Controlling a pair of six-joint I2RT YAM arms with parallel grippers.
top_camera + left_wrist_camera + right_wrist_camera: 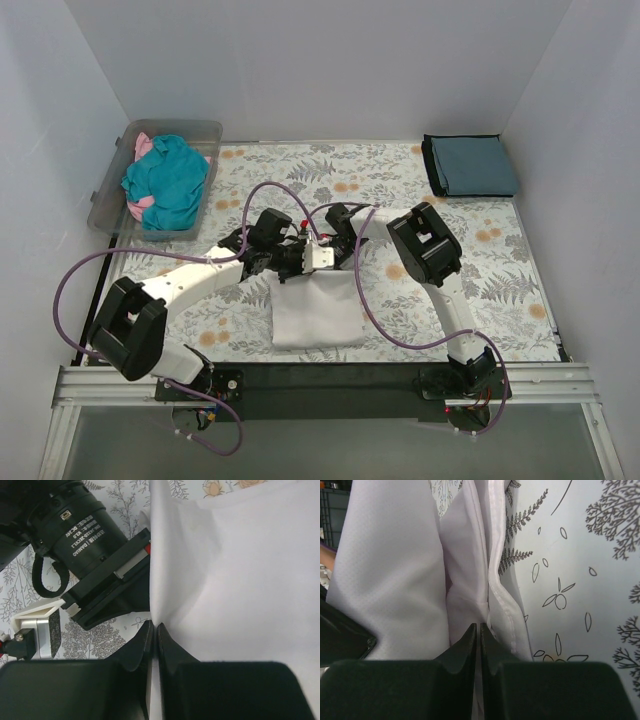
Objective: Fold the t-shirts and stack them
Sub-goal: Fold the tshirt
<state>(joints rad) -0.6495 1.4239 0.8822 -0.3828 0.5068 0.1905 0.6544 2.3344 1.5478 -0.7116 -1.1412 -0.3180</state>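
Your soft white cloth t-shirt [315,312] lies as a rough rectangle on the floral-patterned table cover [500,270], near the front edge between the 2 arms. The left gripper [155,628] is pinched shut on its far edge, and the right gripper [477,627] is clamped on the stitched hem close by. Expect light, limp, slightly slippery fabric that sags and creases between your 2 holds. Take seams or corners, where doubled cloth gives more to bite. The folded slate-blue t-shirt [470,165] sits at the far right corner.
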